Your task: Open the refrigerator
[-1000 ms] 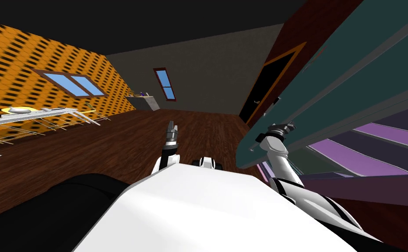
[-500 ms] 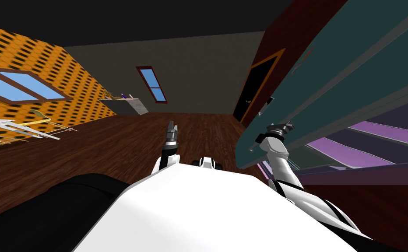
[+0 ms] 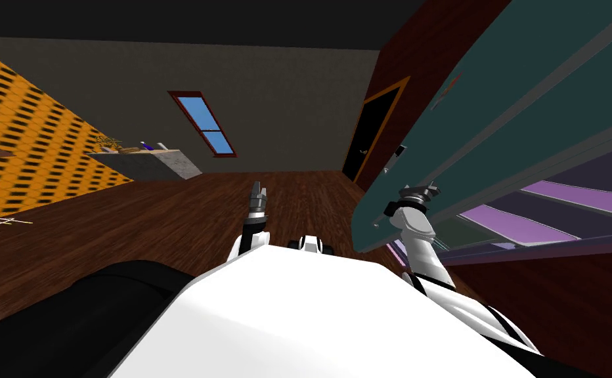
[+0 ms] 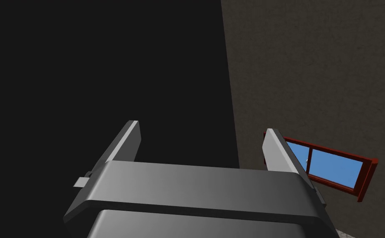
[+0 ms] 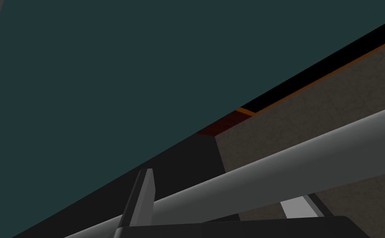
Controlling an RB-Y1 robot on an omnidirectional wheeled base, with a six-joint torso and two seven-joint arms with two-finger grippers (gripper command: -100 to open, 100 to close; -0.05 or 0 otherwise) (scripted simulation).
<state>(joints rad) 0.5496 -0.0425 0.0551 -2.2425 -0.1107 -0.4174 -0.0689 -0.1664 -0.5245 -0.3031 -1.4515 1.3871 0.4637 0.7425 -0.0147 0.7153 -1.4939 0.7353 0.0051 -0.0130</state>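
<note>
1. The right gripper [image 5: 220, 191] had its fingers spread, and the grey handle [image 5: 295, 163] lay slantwise across them, close against them.
2. The handle's long axis ran along the teal refrigerator door [image 3: 495, 111], just beyond the fingers.
3. That door stood swung out, with purple shelves [image 3: 534, 226] showing behind it.
4. The left gripper [image 3: 256, 195], also spread, pointed into the room, well apart from the door, so the right arm was far nearer.

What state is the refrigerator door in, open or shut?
Open: the teal door stands swung out, purple shelves showing behind it, right tool at its grey handle.
</note>
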